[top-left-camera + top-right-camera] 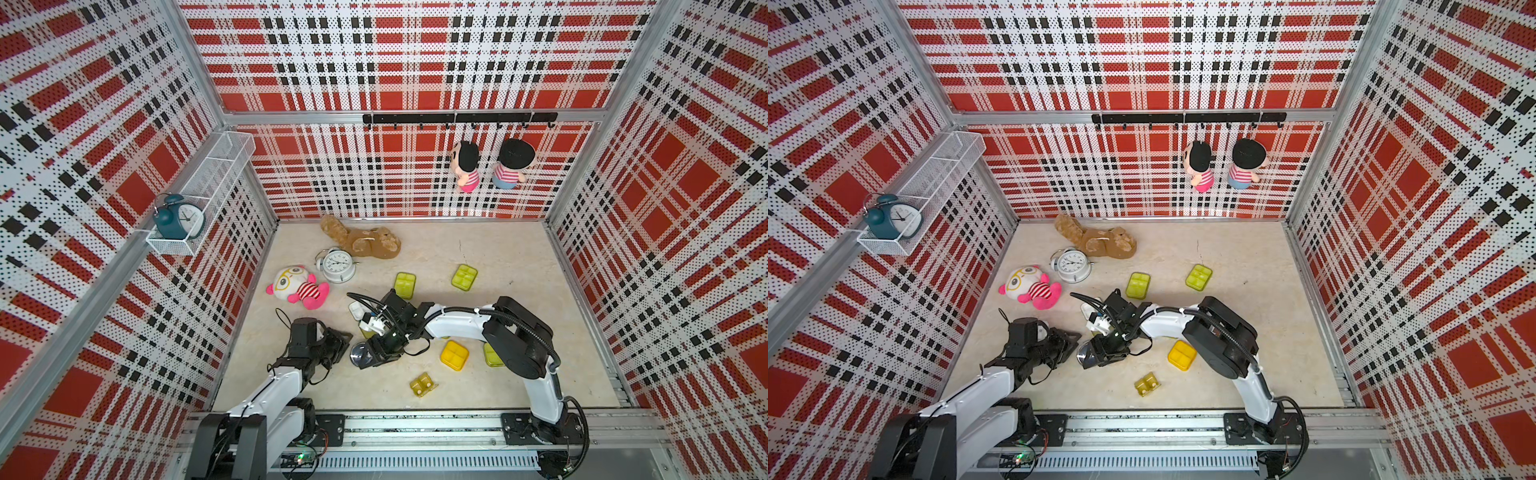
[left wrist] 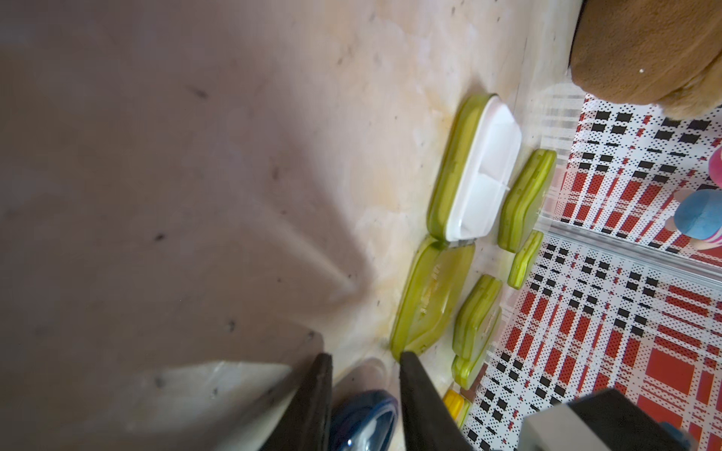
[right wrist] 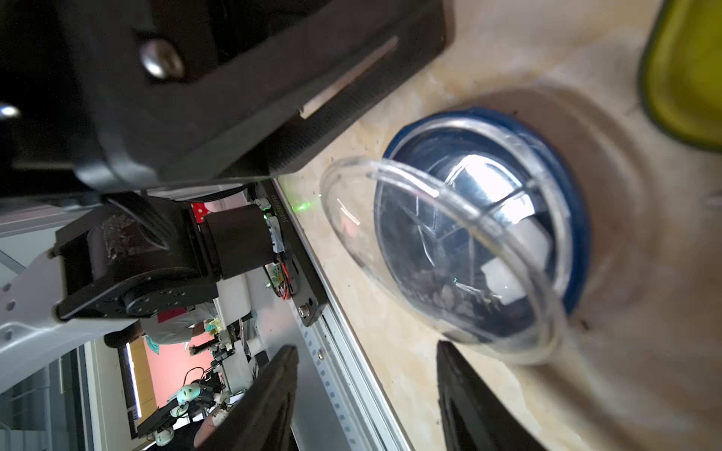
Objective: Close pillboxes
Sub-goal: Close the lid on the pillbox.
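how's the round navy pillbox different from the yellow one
Shape: the round navy pillbox is a disc, while the yellow pillbox is a rounded square.
Lid: the navy one's clear lid stands tilted up off its base, whereas the yellow one looks shut.
Colour: the navy one has a dark base under a see-through lid, and the yellow one is yellow all over.
Both lie on the table.

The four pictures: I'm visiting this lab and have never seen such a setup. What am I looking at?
Two robot arms, each ending in a two-fingered gripper, work over a table. The two wide pictures look down from overhead; the other two come from cameras on the wrists. On the table lie lime-green pillboxes, a yellow pillbox, a round navy pillbox with its clear lid ajar, plush toys and an alarm clock. The left gripper is beside the navy one, not gripping it; the right gripper is open, holding nothing.
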Robot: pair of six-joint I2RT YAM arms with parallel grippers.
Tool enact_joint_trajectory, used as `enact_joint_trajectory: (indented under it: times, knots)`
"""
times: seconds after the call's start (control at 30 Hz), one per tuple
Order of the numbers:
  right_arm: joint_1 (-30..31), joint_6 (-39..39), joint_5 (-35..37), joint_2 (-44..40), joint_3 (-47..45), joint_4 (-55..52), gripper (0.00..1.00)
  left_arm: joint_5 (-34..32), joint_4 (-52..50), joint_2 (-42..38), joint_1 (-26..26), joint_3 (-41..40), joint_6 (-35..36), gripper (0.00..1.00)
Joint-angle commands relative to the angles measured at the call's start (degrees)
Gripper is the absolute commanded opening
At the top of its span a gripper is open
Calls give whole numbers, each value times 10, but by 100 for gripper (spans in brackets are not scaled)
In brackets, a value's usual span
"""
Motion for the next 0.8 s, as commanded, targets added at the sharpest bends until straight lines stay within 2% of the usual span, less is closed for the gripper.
enact_joint_trajectory:
  times: [0.0,0.27,0.43,0.77]
  knots:
    - [-6,-4,-5,-3,23,4,53,8,17,5,5,0,8,31]
    - [-8,6,-5,9,54,3,18,15,20,15,10,3,13,30]
    - [-9,-10,9,28,82,-34,14,6,-16,4,26,14,33,31]
    - [-12,-10,23,55,105,-49,13,4,-40,12,37,43,63,33]
